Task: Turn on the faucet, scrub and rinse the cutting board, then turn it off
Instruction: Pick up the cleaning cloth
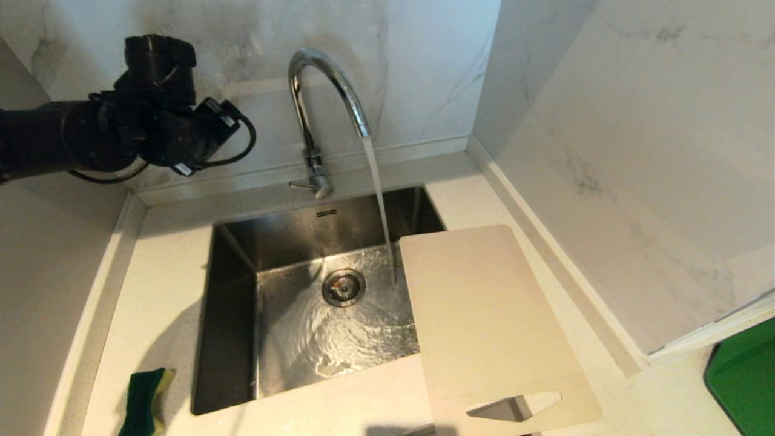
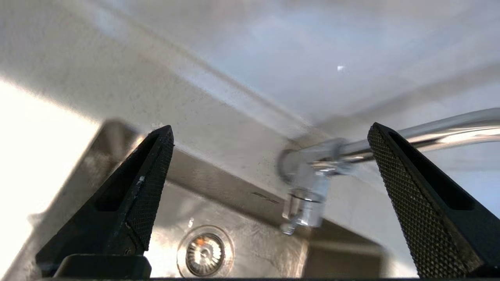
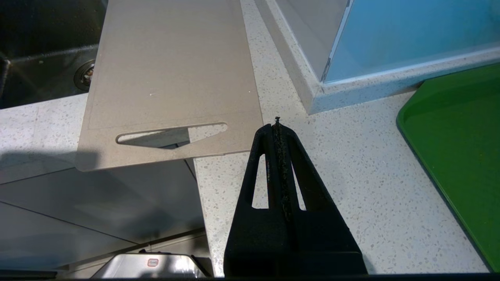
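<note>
One step of the task reads as done: water pours from the faucet (image 1: 321, 109) in a steady stream into the sink (image 1: 230, 284), landing just beside the drain (image 1: 343, 287) and close to the edge of the cutting board (image 1: 490, 321). You can judge the tap on from that stream alone.

The cutting board lies flat, bridging the sink's right rim and the counter (image 1: 163, 266), its far end over the basin and its handle cut-out end jutting past the counter's front edge. It looks dry and untouched by the stream; scrubbing and rinsing are, by that sign, not yet begun. The sponge (image 1: 144, 402), green and yellow, rests on the counter at the sink's front left corner, well apart from the board.

Your left gripper (image 2: 269, 171) hangs in the air to the left of the faucet, jaws spread wide and holding nothing; the lever at the faucet's base shows between them in the left wrist view, some way off. Your right gripper (image 3: 278, 125) is parked over the counter just beside the board's handle end, jaws pressed together and empty. A green tray (image 1: 748, 381) sits at the far right.

What is left, as you should judge it: fetch the sponge, scrub, rinse, close the tap.
</note>
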You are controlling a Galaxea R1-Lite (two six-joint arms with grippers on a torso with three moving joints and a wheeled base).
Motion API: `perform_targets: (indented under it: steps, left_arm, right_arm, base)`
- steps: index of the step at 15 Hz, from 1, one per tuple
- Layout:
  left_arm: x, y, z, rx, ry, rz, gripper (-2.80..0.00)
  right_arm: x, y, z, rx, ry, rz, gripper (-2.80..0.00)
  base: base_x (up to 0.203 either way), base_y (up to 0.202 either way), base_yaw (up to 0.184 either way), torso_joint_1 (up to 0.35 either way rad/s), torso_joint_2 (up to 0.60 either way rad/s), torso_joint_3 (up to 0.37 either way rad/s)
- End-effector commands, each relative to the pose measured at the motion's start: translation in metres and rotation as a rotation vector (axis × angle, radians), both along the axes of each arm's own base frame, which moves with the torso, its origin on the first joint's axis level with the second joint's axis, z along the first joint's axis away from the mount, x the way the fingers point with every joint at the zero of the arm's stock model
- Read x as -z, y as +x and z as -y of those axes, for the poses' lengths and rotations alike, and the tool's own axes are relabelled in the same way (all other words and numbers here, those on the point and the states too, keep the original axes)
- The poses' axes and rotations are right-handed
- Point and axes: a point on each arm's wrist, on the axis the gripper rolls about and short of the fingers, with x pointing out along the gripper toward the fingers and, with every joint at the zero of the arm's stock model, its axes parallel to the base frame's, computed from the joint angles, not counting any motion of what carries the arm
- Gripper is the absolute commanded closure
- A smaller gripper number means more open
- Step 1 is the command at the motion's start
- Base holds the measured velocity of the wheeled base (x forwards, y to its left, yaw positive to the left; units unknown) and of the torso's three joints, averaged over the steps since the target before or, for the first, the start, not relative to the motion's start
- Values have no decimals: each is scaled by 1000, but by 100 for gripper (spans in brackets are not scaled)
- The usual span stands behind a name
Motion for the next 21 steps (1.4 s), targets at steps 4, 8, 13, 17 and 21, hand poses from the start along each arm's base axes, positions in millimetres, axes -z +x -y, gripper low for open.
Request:
perform_targets:
  steps: [4,8,13,17,21]
  left_arm:
    - [-56,-60,-24,36,-21,65,-280]
    - [-65,-82,-25,55,-17,41,0]
    - [-57,-99,-29,53,-23,-22,0]
    - [-48,-110,-34,48,-12,-58,0]
    - [-37,-133,-44,73,103,-151,0]
  right_arm:
    - [0,0,0,0,0,-2,0]
    - [0,0,0,0,0,-1,0]
    - [0,0,0,0,0,1,0]
    - [0,0,0,0,0,0,0]
    - [0,0,0,0,0,0,0]
  base:
    - [0,0,0,0,0,0]
    - [0,0,0,0,0,0]
    - [0,0,0,0,0,0]
    - [0,0,0,0,0,0]
    - [0,0,0,0,0,0]
